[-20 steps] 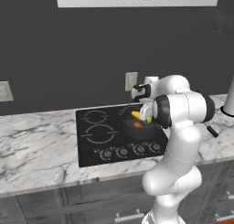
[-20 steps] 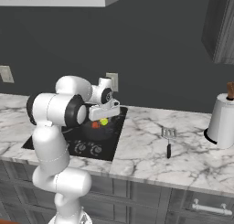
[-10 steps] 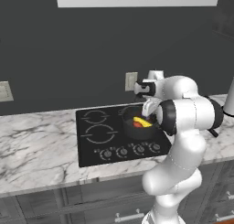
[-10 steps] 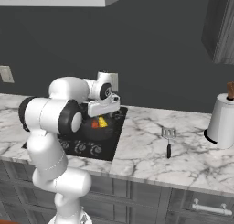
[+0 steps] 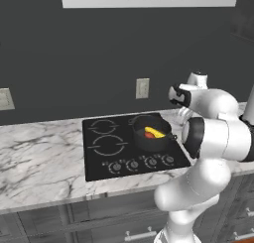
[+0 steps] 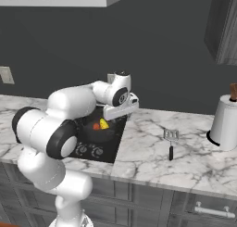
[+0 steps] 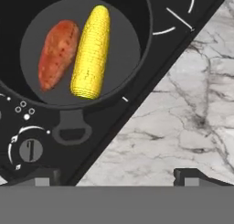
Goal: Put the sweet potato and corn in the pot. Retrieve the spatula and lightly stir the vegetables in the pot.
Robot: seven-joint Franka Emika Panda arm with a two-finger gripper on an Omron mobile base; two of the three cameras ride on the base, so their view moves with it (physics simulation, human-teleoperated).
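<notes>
- Table [image 6: 152, 152]: white marble w/ grey veining, smooth, runs left to right; dark cabinet fronts below.
- Spatula [image 6: 170, 141]: slotted metal blade, thin dark handle, lies flat on the marble right of the cooktop, well apart from the pot, handle toward the near edge.
- Cooktop [image 5: 106, 155]: flat glossy black glass, white ring burner marks, row of round knobs along its near edge.
- Pot [image 5: 150, 132]: round, dark grey, low sides, small loop handles; sits on the cooktop's near right burner.
- Sweet potato [image 7: 57, 53]: orange-brown, matte, oval w/ tapered ends; lies on the pot floor, touching the corn along its side.
- Corn [image 7: 92, 50]: yellow cob, bumpy kernel rows, longer than the potato; lies beside it in the pot.
- Gripper [image 7: 116, 175]: jaws wide apart, nothing between them; both dark tips show at the bottom of the hand view, one over the cooktop's knob row, the other over marble.
- Arm: white glossy shells, dark joints; elbow bent, forearm reaching over the cooktop's right edge, hand [image 6: 119, 109] angled down beside the pot.
- Paper towel roll [image 6: 225, 122]: white cylinder on a wooden post, far right on the table.
- Wall: dark, flat; pale outlet plate [image 5: 142, 88] behind the cooktop.
</notes>
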